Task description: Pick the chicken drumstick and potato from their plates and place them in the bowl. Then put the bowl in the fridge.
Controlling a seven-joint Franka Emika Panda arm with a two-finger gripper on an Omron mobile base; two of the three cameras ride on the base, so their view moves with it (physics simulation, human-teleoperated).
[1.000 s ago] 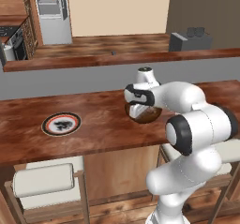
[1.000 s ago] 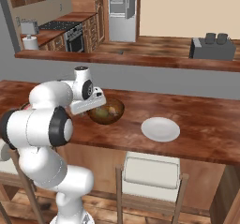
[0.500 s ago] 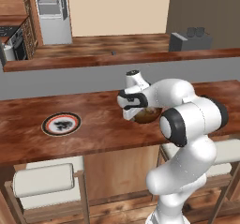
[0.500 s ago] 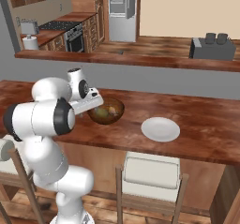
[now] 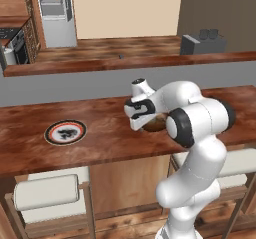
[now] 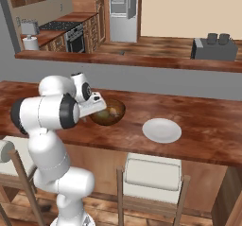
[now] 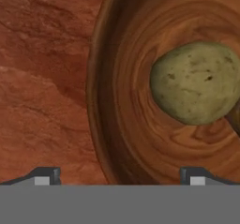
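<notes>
The dark-brown wooden bowl (image 6: 108,113) stands on the wooden counter (image 6: 208,126) with the potato (image 7: 197,82) lying inside it. My gripper (image 7: 119,176) is open and hangs low over the bowl's left rim (image 7: 101,78), one fingertip outside the wall and one inside. In the left base view the gripper (image 5: 136,120) and forearm cover most of the bowl (image 5: 156,124). The black-rimmed plate (image 5: 65,132) sits bare at the left, and the white plate (image 6: 162,130) sits bare to the right of the bowl. The chicken drumstick lies beside the potato, partly in view. The fridge (image 6: 122,7) stands far back.
A raised grey ledge (image 5: 75,85) runs behind the counter. A grey toaster (image 6: 215,47) sits on the far counter. Padded stools (image 5: 47,193) (image 6: 151,173) stand under the counter's front edge. A stove (image 6: 75,36) is at the back left.
My gripper has moved left and down, from above the middle of the bowl to its left rim. It has stayed open. The bowl and plates have not moved.
</notes>
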